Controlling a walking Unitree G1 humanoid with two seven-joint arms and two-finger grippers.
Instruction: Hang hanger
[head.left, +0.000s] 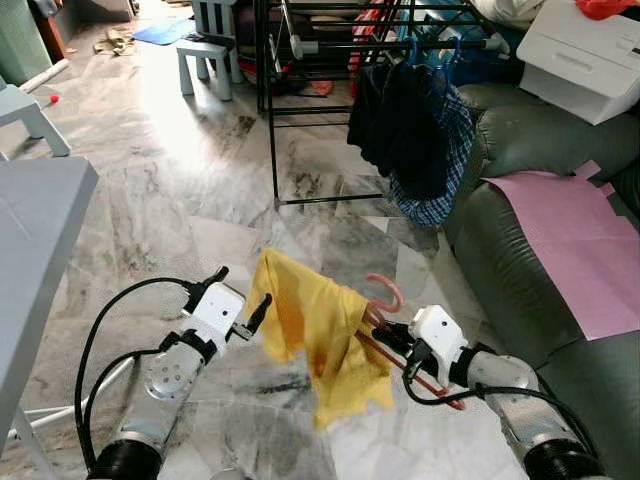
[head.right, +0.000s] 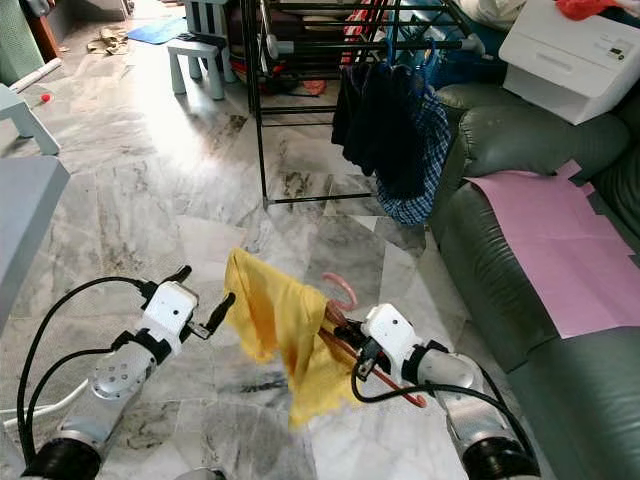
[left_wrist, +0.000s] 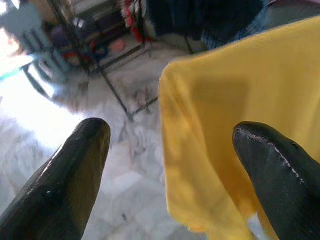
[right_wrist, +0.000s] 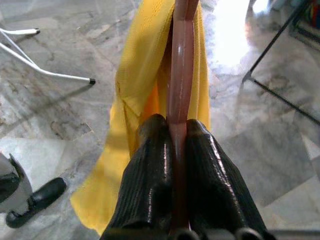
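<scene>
Nearest to my head camera are both forearms, held low over the marble floor (head.left: 180, 190). Left gripper (head.left: 240, 305) sits just beside the left edge of the yellow cloth (head.left: 310, 335), fingers spread wide, holding nothing; the wrist view has the cloth's edge hanging between and beyond the two tips, contact not confirmed. Moving right: the cloth is draped over the pink hanger (head.left: 385, 300), whose hook curls up above the fabric while its bar runs down to the right into my right gripper (head.left: 392, 338). The right wrist view shows both fingers clamped tight on the hanger's bar (right_wrist: 181, 75), with the bar's long axis running straight out along the fingers. Target is the black drying rack (head.left: 330, 45), well ahead and slightly right of centre, with dark clothes (head.left: 405, 130) already hung on its rail, next to the green sofa (head.left: 540, 200). So the hanger lies in the right hand, and the rail is well away forward; my read is the right arm carries it there, hook leading, after I close the distance.
</scene>
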